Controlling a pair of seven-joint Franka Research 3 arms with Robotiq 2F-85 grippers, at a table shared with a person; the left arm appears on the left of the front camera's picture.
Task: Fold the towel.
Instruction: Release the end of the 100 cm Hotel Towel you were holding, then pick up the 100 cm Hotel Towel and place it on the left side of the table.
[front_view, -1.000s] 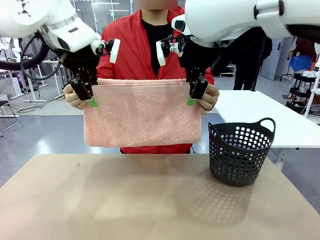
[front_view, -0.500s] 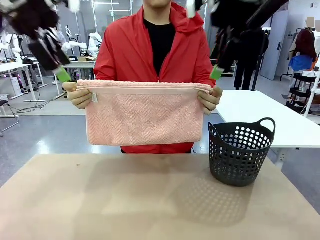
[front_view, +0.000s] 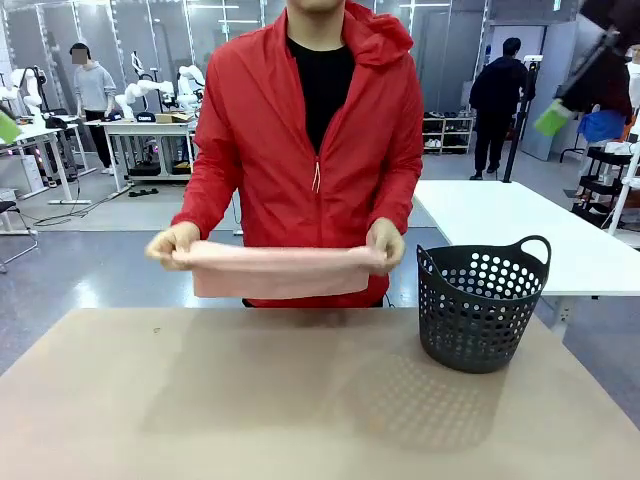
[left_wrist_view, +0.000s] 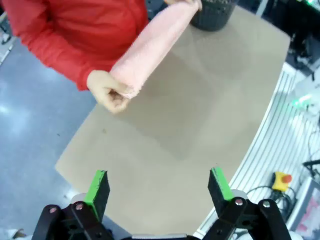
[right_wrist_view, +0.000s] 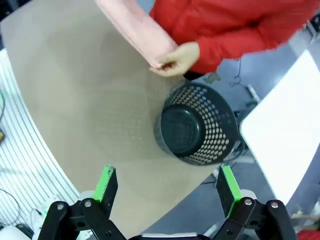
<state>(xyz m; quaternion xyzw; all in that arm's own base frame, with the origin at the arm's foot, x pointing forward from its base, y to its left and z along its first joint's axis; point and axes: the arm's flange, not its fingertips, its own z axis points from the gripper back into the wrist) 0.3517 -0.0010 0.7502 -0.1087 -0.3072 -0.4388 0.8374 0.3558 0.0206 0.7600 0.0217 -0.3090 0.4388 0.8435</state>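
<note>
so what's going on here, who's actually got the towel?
The person has it. The towel is folded into a narrow band and held off the table near its far edge, with one hand at one end and the other hand at the opposite end. The left gripper and right gripper both hang open high above the table, holding nothing. The black basket stands on the table at the robot's right and looks empty.
</note>
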